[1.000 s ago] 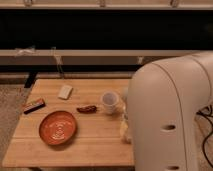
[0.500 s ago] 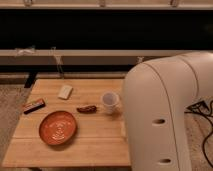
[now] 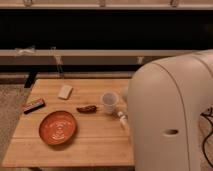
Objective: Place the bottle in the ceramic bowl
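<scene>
Bottle (image 3: 121, 119) beside arm shell (image 3: 170, 115); gripper hidden behind.

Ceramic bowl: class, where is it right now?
In the camera view, the ceramic bowl lies left-front on the table, beside a dark oblong thing. The pincer is out of view.

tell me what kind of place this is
Probably a robot lab or office: a wooden table with a cup and orange dish laid out, and a robot's white arm at right, hiding the gripper.

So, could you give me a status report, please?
Gripper out of sight behind arm. Bottle beside cup, partly hidden; bowl empty. Brown item lies between them.
</scene>
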{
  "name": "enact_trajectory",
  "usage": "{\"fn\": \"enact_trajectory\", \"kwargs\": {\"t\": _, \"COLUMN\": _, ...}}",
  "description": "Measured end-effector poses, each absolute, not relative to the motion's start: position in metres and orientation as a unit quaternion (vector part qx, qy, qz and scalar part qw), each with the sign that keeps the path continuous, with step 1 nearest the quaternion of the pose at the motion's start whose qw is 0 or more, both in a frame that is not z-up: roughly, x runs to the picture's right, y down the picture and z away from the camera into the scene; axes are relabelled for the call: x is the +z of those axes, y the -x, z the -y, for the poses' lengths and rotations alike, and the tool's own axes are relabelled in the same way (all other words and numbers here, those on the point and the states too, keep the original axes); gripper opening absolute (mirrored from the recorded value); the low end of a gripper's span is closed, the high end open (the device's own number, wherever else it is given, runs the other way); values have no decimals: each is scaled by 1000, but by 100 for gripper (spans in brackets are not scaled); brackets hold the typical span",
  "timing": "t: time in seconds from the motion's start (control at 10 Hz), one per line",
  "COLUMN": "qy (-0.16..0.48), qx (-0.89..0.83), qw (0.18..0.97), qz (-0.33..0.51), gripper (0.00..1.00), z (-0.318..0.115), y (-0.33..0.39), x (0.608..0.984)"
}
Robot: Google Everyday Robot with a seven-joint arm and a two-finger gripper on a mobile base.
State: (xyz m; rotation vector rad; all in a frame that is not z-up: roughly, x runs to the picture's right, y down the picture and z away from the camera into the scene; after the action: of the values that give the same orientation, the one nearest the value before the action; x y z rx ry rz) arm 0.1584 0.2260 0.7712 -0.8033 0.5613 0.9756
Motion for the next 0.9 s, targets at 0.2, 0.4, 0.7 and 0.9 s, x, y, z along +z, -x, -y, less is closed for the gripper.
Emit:
{"fn": "enact_trajectory", "kwargs": {"t": 0.2, "qy": 359, "qx": 458, "qw": 769, "qz": -264, "gripper": 0, "z": -213, "y": -168, "x": 752}}
{"fn": "enact_trajectory", "kwargs": {"t": 0.4, "qy": 341, "qx": 461, "qw": 776, "qz": -261, "gripper": 0, "z": -189, "y": -175, "x": 729}}
{"fn": "enact_trajectory", "kwargs": {"t": 0.7, "qy": 326, "qx": 449, "qw": 799, "qz": -232, "gripper": 0, "z": -156, "y": -160, "x": 702}}
{"fn": "enact_trajectory", "kwargs": {"t": 0.9, "qy": 322, "qx": 429, "qw": 820, "qz": -199, "gripper": 0, "z": -135, "y": -122, "x": 691}}
